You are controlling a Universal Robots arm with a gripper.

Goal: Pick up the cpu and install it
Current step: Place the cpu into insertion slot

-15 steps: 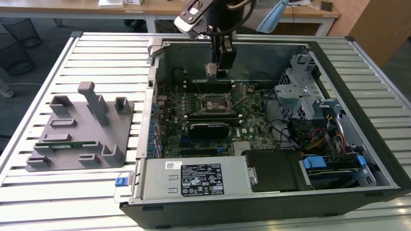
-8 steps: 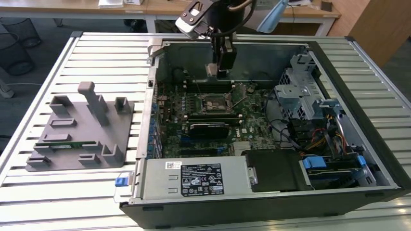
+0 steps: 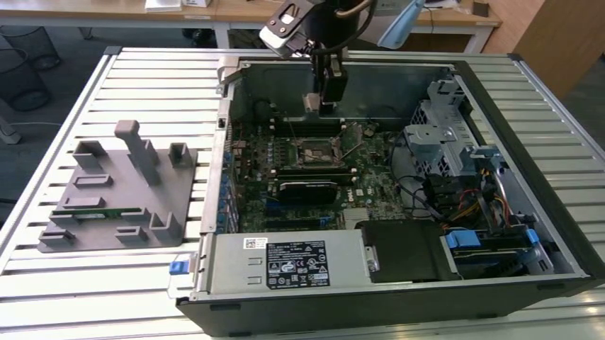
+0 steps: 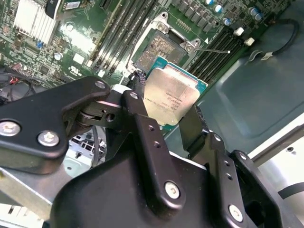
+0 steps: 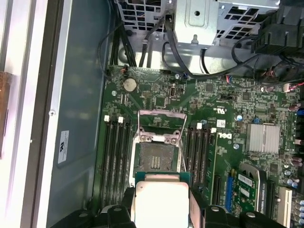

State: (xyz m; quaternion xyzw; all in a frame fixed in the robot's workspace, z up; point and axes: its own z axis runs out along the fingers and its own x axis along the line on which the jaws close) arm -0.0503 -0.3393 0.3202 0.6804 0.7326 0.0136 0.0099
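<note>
Above the motherboard (image 3: 373,177) inside the open computer case (image 3: 378,308), the gripper (image 3: 319,99) is seen hanging from the arm; its black fingers (image 4: 137,118) are closed onto the cpu (image 4: 171,97), which is clamped by two opposite edges in both wrist views. The cpu is held clear of the board and is not seated; its silver-grey lid and thin green rim are visible between the fingers. The CPU socket (image 5: 156,159) is noted just beyond the held chip, with its metal load frame (image 5: 161,126) swung open and the contact field exposed; memory slots (image 5: 116,156) are ranged on both sides of it. The case is laid on its side on a slatted metal table (image 3: 142,71); on the exterior view's left, apart from the case, a grey fixture (image 3: 123,191) is set on the table, with a narrow green memory stick (image 3: 99,211) lying in it. A finned heat sink (image 5: 262,137) is recorded on the board, well apart from the socket.
</note>
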